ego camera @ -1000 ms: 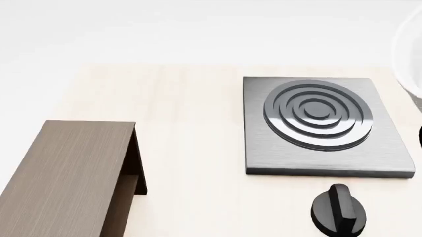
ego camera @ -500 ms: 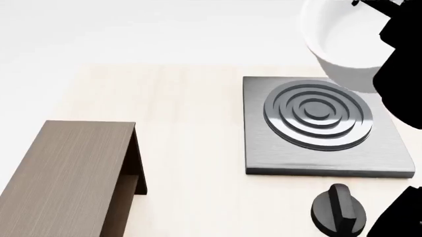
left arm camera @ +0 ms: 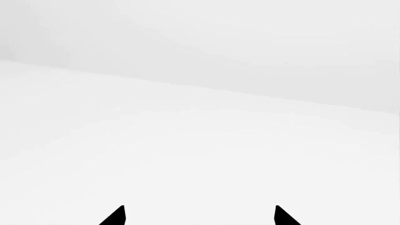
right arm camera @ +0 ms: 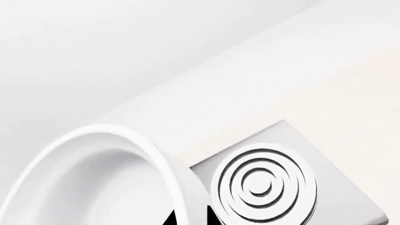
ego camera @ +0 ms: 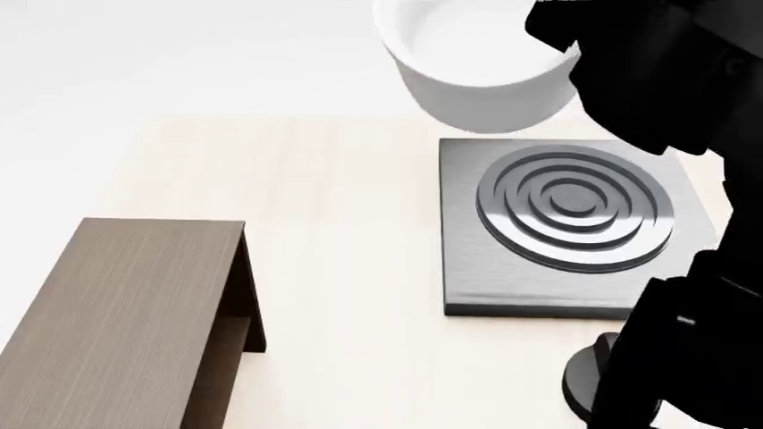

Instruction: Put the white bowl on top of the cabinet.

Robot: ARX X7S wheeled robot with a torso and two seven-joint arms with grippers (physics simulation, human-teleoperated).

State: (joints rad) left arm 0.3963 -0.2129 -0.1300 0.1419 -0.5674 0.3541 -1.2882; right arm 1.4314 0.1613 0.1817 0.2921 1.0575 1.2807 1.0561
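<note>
White bowl (ego camera: 483, 67) up in the air at the far side of the scene, above and just beyond the far edge of the grey stove plate (ego camera: 578, 223), clear of the table (ego camera: 346, 223). Held at its right rim by the right gripper (right arm camera: 190, 219); in the right wrist view two dark fingertips straddling the thick rim, one inside, one outside, clamped on the wall. Black bulk of the right arm (ego camera: 656, 71) covering the bowl's right side and the stove plate's far right corner in the head view. Bowl roughly upright, interior glossy, nothing visible inside. Stove plate flat on the pale table, right of centre, raised concentric rings on top. Black knob (ego camera: 584, 380) near of the plate, partly hidden by another dark part of the arm at near right. Cabinet (ego camera: 120, 322) at near left, dark-brown wood grain, flat top bare, open side with inner shelf facing right. Cabinet well apart from the bowl, stretch of pale table between them. Left gripper (left arm camera: 198, 216) not seen in the head view; left wrist view only two black fingertips set well apart with nothing between them, against blank white-grey ground.
</note>
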